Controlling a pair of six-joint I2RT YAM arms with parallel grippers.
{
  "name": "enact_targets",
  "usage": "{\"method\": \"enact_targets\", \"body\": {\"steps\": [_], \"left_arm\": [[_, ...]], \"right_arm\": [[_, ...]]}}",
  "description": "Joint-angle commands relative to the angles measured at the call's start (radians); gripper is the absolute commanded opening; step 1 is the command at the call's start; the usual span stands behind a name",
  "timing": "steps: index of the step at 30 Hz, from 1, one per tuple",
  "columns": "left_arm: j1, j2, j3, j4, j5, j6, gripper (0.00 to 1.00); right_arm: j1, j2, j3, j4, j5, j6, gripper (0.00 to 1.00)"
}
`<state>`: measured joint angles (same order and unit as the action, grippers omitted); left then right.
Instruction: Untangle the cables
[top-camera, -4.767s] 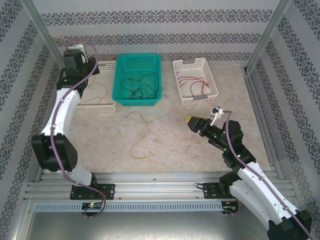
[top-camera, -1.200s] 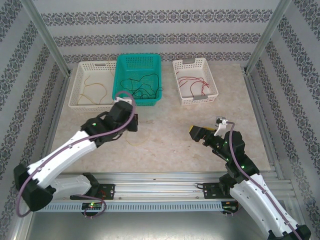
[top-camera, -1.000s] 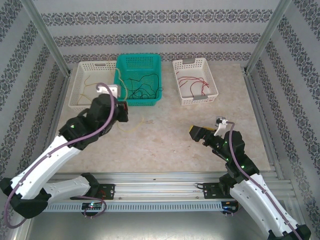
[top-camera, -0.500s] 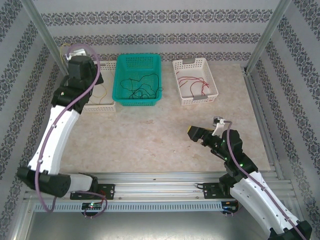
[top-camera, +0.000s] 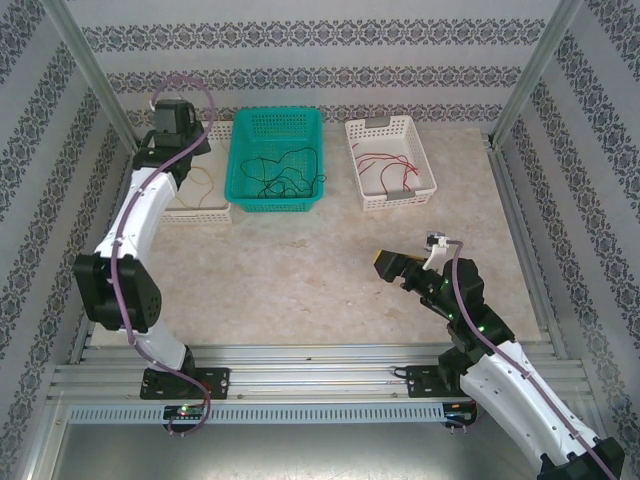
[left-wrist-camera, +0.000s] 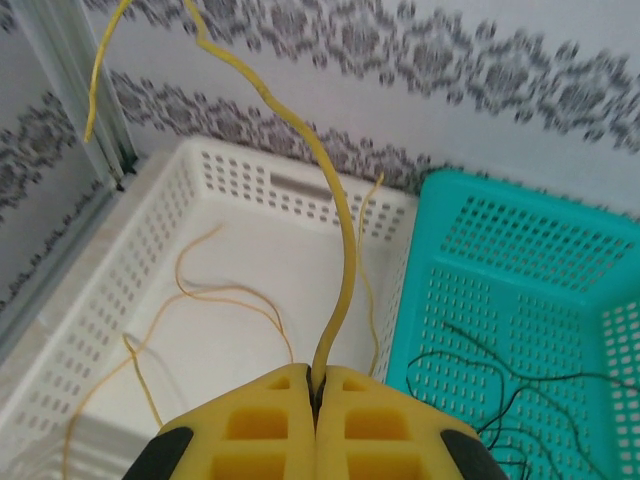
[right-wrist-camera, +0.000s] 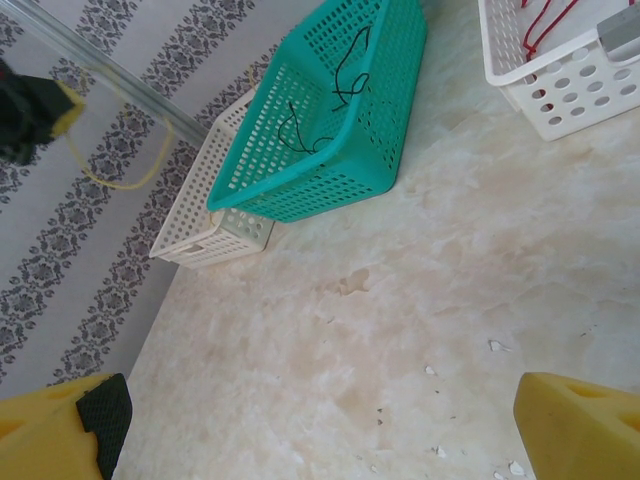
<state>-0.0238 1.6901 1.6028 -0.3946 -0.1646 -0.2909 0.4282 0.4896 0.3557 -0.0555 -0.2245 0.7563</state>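
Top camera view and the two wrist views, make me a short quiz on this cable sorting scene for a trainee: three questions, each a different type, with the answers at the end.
1. True or false: the left fingers are shut on a yellow cable.
2. Multiple choice: what colour are the cables in the teal basket? A red, B black, C yellow.
3. Fill in the blank: the right fingers stand ____, with nothing between them.

Key: 1 true; 2 B; 3 open.
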Motion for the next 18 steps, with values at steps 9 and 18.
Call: {"method": "enact_targets", "body": {"steps": [9, 18], "left_arm": [[0.044, 0.214, -0.028, 0.143, 0.083, 0.012, 0.00], [0.115, 0.304, -0.017, 0.154, 0.180, -0.055, 0.00]], "right_arm": [[0.020, -0.014, -0.098, 0.083, -0.006, 0.016, 0.98], [0.021, -0.005, -0.131, 0.095, -0.006, 0.005, 0.98]]}}
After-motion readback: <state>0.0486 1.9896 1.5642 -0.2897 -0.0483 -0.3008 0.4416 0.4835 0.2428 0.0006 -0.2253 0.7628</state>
